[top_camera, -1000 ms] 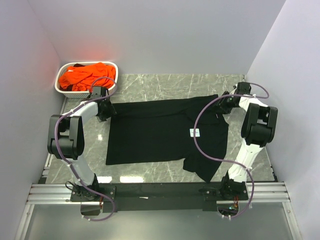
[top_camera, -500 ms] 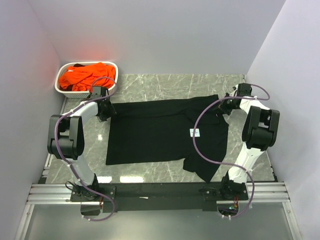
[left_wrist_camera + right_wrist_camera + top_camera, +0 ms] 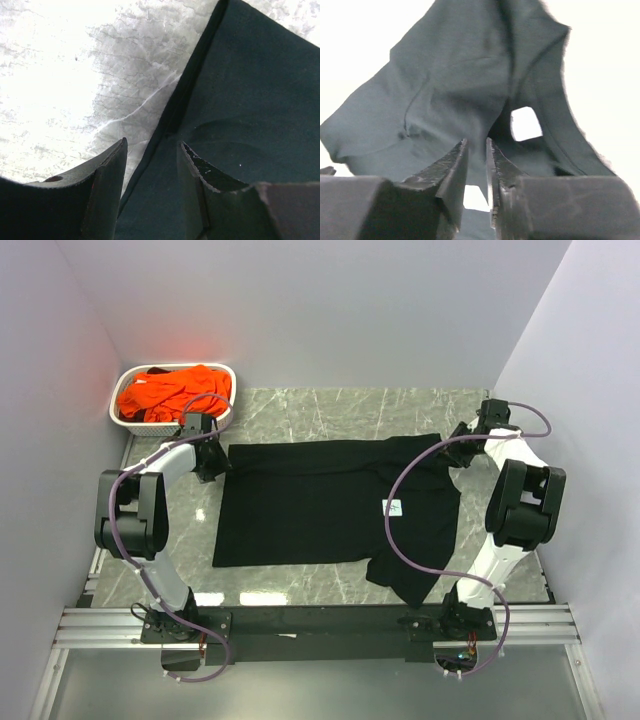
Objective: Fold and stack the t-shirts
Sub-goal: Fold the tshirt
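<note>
Left hand (image 3: 152, 144): open, straddling left edge of black t-shirt (image 3: 330, 505)
Right hand (image 3: 477, 141): narrowly parted at its right corner, hold unclear

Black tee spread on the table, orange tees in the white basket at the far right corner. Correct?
No. The white basket sits in the far left corner, per the top external view. The black t-shirt lies spread on the table, the orange t-shirts in the basket.

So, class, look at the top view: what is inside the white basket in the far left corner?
A heap of crumpled orange t-shirts fills the basket, rising above its rim. How many there are, and anything beneath them, cannot be seen.
</note>
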Tool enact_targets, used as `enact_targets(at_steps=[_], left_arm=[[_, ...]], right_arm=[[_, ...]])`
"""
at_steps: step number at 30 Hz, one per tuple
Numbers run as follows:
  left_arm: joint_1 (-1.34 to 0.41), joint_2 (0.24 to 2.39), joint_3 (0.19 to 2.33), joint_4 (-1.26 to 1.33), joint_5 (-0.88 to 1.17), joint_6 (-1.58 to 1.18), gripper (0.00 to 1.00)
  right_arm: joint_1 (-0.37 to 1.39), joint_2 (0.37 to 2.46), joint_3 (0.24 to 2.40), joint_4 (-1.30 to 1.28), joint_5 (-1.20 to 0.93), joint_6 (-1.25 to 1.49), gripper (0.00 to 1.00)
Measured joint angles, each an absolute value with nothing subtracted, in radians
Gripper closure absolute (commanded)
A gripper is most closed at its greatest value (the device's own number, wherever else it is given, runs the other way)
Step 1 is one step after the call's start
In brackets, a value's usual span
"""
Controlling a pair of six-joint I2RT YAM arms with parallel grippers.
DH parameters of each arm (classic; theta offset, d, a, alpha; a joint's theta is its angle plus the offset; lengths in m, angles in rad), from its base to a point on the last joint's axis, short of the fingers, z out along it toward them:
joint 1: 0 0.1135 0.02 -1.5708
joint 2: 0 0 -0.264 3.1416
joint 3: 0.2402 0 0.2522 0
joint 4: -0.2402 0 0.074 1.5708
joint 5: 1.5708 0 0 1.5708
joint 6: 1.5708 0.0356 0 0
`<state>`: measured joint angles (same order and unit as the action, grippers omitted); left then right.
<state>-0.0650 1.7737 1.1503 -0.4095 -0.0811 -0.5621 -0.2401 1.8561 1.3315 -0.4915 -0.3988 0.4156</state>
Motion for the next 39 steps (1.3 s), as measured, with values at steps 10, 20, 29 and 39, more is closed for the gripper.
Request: enact_targets(at_steps=[10, 20, 29, 39], left_arm=[[-0.065, 1.752, 1.152, -0.401, -0.030, -0.606, 0.49], [-0.065, 1.807, 1.228, -0.392, -0.014, -0.649, 0.58], [-0.065, 1.897, 1.266, -0.407, -0.067, -0.649, 0.75], [-0.065, 1.942, 1.332, -0.436, -0.208, -0.648, 0.68]], right_arm=[[-0.120, 1.790, 1.337, -0.515, -0.180, 0.413, 0.60], [0.074, 1.666, 1.213, -0.406, -0.227, 0.411, 0.61], [0.088, 1.666, 1.098, -0.392, -0.244, 0.409, 0.60], [0.093, 1.664, 1.087, -0.389, -0.216, 0.377, 0.61]])
